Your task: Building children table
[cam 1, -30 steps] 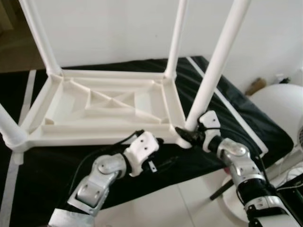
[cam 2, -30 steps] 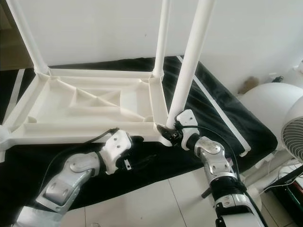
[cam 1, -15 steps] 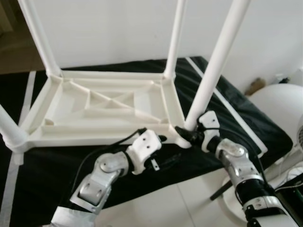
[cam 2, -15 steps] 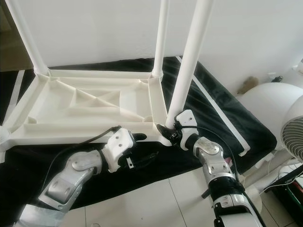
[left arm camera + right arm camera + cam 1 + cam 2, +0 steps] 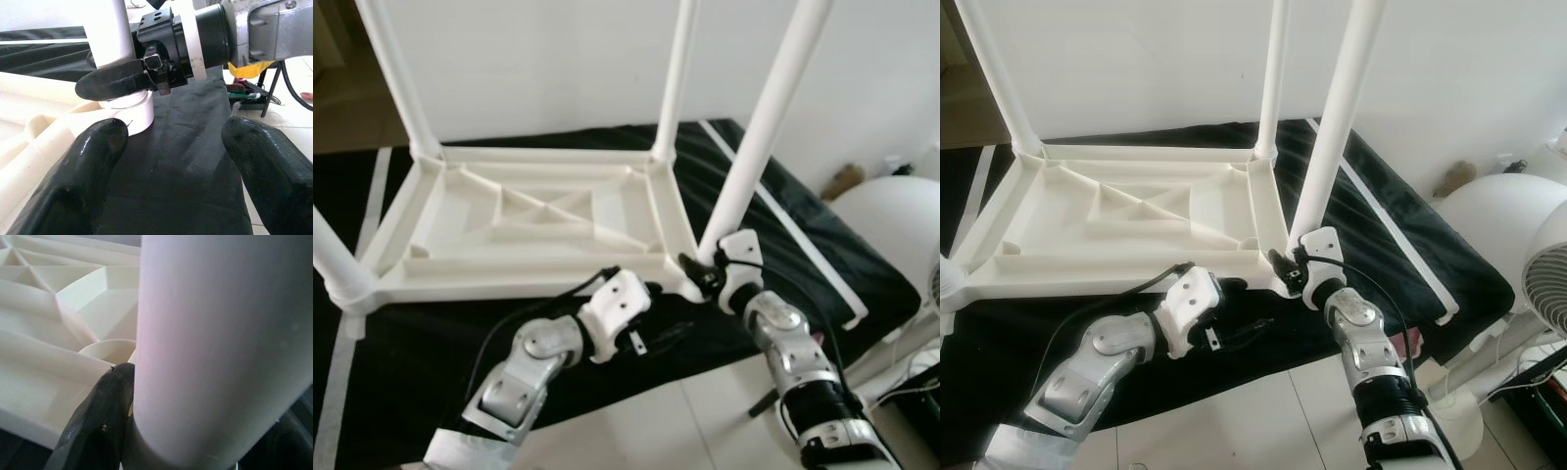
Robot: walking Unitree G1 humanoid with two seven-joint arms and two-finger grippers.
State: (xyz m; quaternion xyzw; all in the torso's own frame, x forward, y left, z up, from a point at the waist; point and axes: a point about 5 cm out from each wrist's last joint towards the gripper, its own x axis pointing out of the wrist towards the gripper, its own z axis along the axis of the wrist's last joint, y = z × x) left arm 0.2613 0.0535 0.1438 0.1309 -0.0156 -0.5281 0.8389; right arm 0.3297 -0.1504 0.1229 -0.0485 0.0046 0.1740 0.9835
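Observation:
The white plastic children's table point(image 5: 529, 225) lies upside down on a black mat, its legs pointing up. My right gripper point(image 5: 698, 273) is shut on the base of the near right leg point(image 5: 759, 147), just above its socket at the table's corner. In the right wrist view the leg point(image 5: 205, 342) sits against one black finger point(image 5: 105, 411). My left gripper point(image 5: 664, 311) hovers open over the mat by the table's front edge, aimed at that corner. In the left wrist view its fingers point(image 5: 93, 166) stand wide apart, with nothing between them, facing the right gripper's finger point(image 5: 117, 81).
Three more legs stand up: far right point(image 5: 675, 88), far left point(image 5: 396, 78) and near left point(image 5: 333, 259). The black mat point(image 5: 803, 225) ends at tiled floor point(image 5: 705, 421) in front. A round white object point(image 5: 901, 225) and a fan point(image 5: 1547, 284) crowd the right side. A white wall stands behind.
My right forearm has swung inward to the left while its gripper stays on the leg's base. The left gripper has edged slightly toward the table's near right corner.

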